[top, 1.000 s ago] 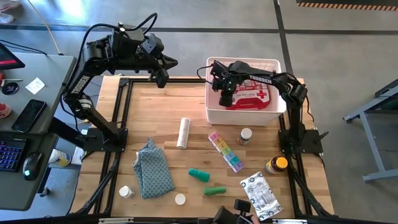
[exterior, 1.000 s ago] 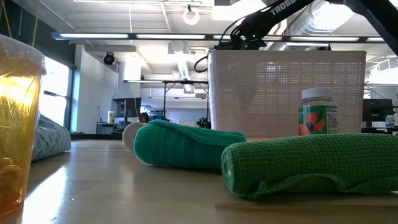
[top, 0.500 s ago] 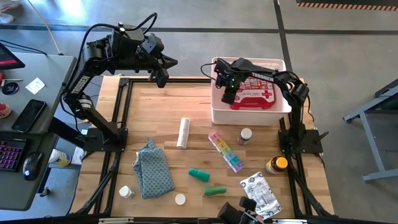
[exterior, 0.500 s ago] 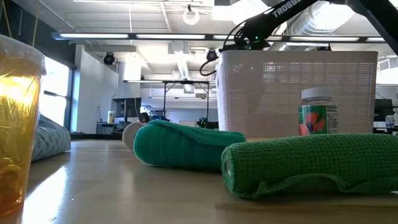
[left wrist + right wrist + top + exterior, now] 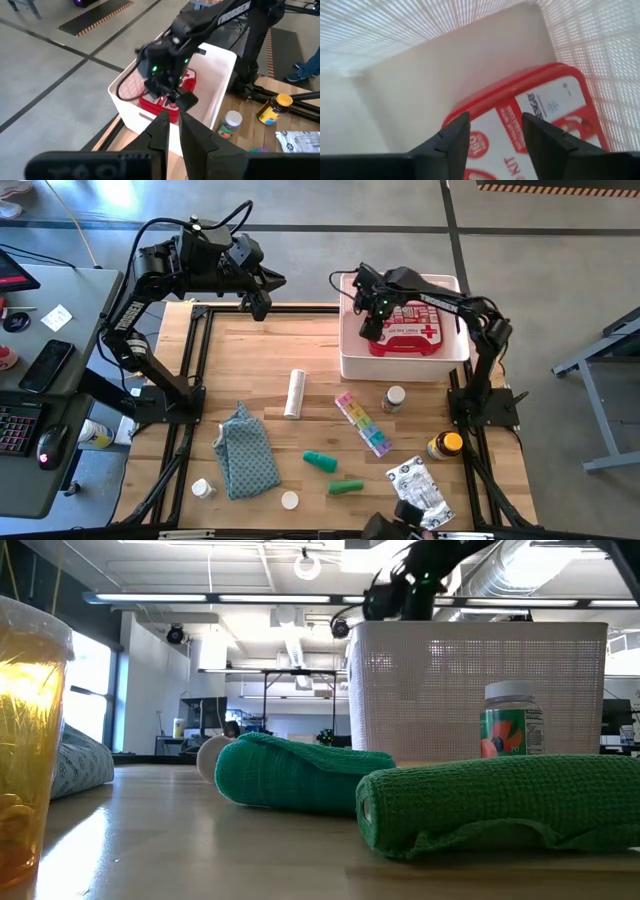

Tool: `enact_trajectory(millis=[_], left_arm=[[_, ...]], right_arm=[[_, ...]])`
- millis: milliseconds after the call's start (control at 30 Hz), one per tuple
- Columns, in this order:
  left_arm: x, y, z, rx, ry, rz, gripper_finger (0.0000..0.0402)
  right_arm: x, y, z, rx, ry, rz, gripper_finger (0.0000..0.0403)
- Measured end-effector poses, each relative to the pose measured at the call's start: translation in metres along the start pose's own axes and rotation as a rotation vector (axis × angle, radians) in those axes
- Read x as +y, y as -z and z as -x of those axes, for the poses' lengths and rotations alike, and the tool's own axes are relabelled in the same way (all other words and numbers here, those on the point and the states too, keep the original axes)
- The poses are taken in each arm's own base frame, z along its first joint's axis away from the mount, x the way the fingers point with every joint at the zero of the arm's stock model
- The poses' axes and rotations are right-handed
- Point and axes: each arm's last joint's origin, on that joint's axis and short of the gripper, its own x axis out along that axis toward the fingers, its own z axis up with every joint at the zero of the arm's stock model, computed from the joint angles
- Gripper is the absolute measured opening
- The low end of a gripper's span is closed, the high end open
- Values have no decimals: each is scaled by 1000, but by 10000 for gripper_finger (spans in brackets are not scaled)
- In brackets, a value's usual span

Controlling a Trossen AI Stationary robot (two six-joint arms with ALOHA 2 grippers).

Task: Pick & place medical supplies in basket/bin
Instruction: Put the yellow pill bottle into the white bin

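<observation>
One red first-aid case (image 5: 408,332) lies inside the white bin (image 5: 352,360) at the counter's (image 5: 250,370) far right | right claw (image 5: 369,332) hangs over the bin, fingers apart, empty | left claw (image 5: 262,307) waits above the far left edge, fingers slightly apart.

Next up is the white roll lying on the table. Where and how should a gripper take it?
Judging from the high view, grip the white roll at mid-length, straight down from above, fingers across its narrow width. It lies flat with bare table on both long sides.
</observation>
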Motion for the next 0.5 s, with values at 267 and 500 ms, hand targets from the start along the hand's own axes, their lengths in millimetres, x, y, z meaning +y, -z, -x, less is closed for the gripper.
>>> enact_trajectory(millis=[267,500], left_arm=[[0,1,0,12,11,-6,50],[-3,7,-8,97,103,-11,35]], right_arm=[[14,26,72,-161,-92,-208,200],[62,58,136,-308,-189,-280,201]])
